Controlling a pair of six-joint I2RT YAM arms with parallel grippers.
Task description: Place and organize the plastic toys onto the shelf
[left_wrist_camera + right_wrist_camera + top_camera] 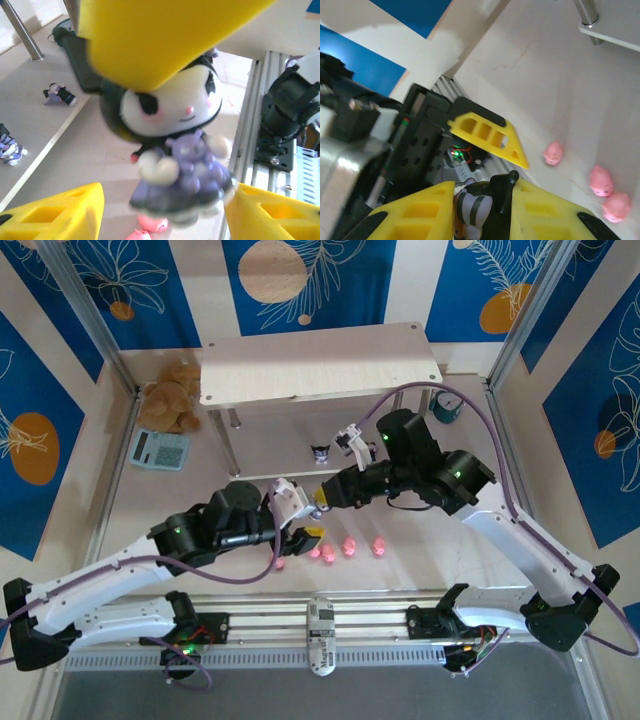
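White-faced dark figurine [175, 150] held aloft over the near half of the table [420, 550].
I had my right fingers [415, 215] clamped on it; my left fingers [60, 210] stood wide apart just beside it.

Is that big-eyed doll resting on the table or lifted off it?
Lifted. The right gripper grips the doll; in the left wrist view the table and pink pigs show beneath it.
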